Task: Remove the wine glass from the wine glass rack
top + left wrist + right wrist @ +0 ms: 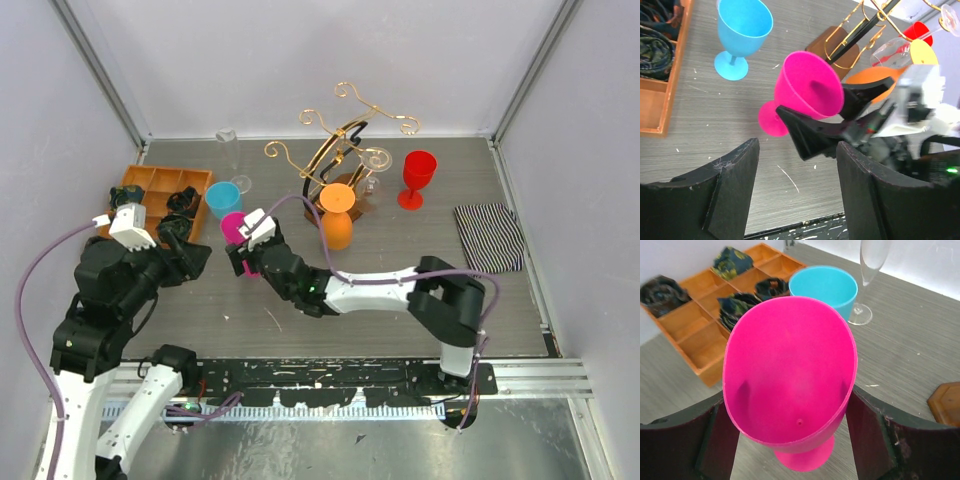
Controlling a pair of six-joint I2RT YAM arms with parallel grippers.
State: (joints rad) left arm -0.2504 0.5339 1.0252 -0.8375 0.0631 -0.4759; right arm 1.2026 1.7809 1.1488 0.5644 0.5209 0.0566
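A pink wine glass [233,226] [790,370] leans over the table left of centre, its foot [771,120] low by the tabletop. My right gripper [240,252] [786,405] is shut on its bowl, one finger [867,435] on each side. Behind it stands the gold wire wine glass rack [340,135] [850,35] with a black arch; a clear glass [375,160] and an orange glass [338,215] hang from it. My left gripper [198,258] [796,147] is open and empty, just left of the pink glass.
A blue cup [222,198] [825,287] and a clear flute [234,160] [870,270] stand just beyond the pink glass. At far left a wooden tray [150,185] [695,340] holds dark rolled cloths. A red glass [418,178] and striped cloth [490,237] are at right.
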